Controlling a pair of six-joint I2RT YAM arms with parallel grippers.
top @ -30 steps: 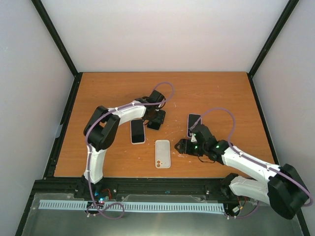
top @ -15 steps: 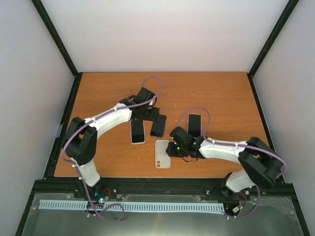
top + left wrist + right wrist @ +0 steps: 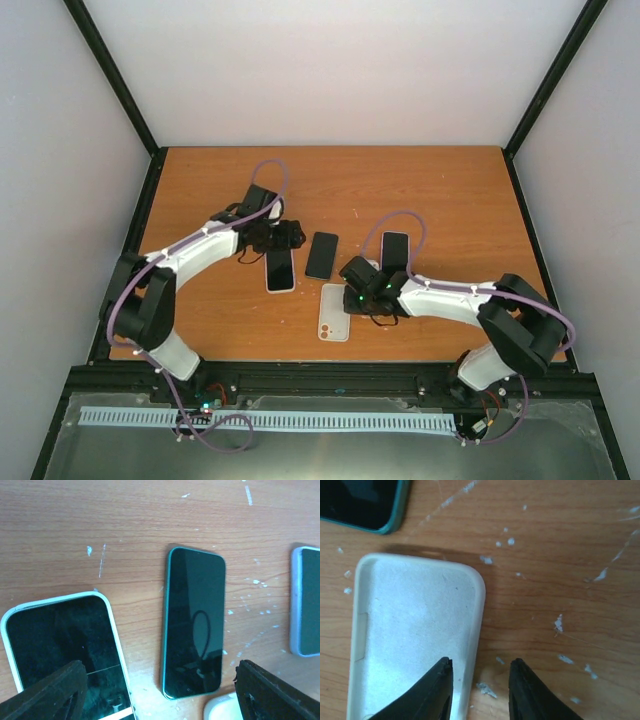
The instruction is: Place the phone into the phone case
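Left arm (image 3: pixel 195 252) stretches forward, left hand (image 3: pixel 161 682) spread wide; right arm (image 3: pixel 450 298) curls inward, right hand (image 3: pixel 480 682) low, fingers (image 3: pixel 432 692) narrowly apart.

Place: a robotics lab test cell.
Enclosure: plain white walls (image 3: pixel 330 70) and black frame posts (image 3: pixel 110 75) box in a single wooden counter (image 3: pixel 450 190).
Machines: two white-and-black arms (image 3: pixel 195 250) mounted at the near edge, with purple cables (image 3: pixel 265 165) looping along them.
Fittings: a slotted cable strip (image 3: pixel 300 421) on a grey metal ledge (image 3: pixel 400 450) in front of the bases.
Test pieces: phones (image 3: pixel 322 255) and a phone case (image 3: pixel 333 312) laid flat on scuffed, white-flecked wood.
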